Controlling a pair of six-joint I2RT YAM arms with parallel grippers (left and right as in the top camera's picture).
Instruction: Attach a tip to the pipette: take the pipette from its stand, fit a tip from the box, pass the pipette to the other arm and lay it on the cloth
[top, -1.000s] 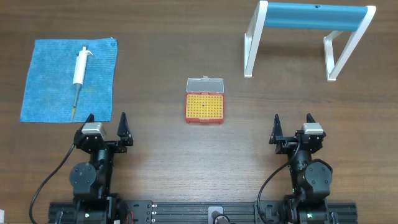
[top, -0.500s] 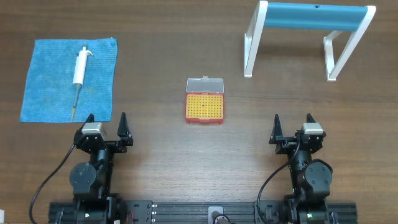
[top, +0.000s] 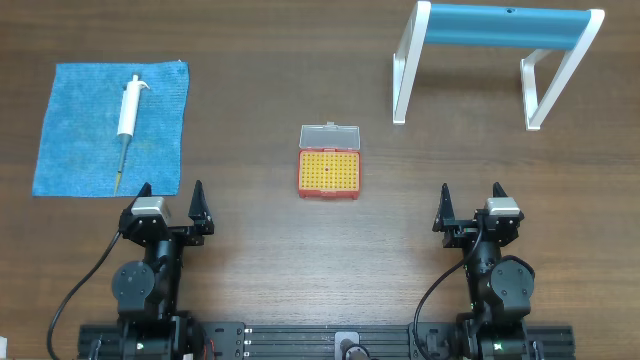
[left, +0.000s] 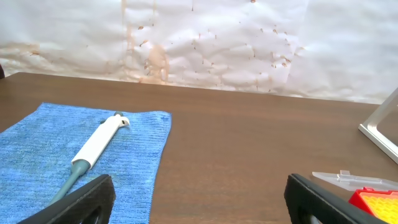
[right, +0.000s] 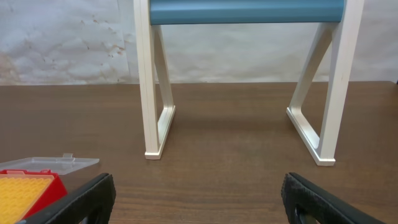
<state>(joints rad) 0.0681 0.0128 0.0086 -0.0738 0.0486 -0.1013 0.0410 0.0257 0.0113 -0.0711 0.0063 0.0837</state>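
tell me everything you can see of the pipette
The pipette lies flat on the blue cloth, slightly slanted, its tip end toward the left pincer and its head away. It has a white plastic-looking body with a hooked rest at the head, a grey-green lower shaft and a thin yellowish tip fitted. Only the cloth touches it; that pincer, open, is apart from it.

grippers: 2, my left gripper (top: 170, 187) and my right gripper (top: 470, 188) | pipette (top: 127, 108): 1, ahead of my left fingers | blue cloth (top: 70, 150): 1, under the pipette | red tip box (top: 329, 172): 1, ahead, between my two pairs of fingers | stand (top: 500, 25): 1, ahead of my right fingers | tips in the box: too small to count
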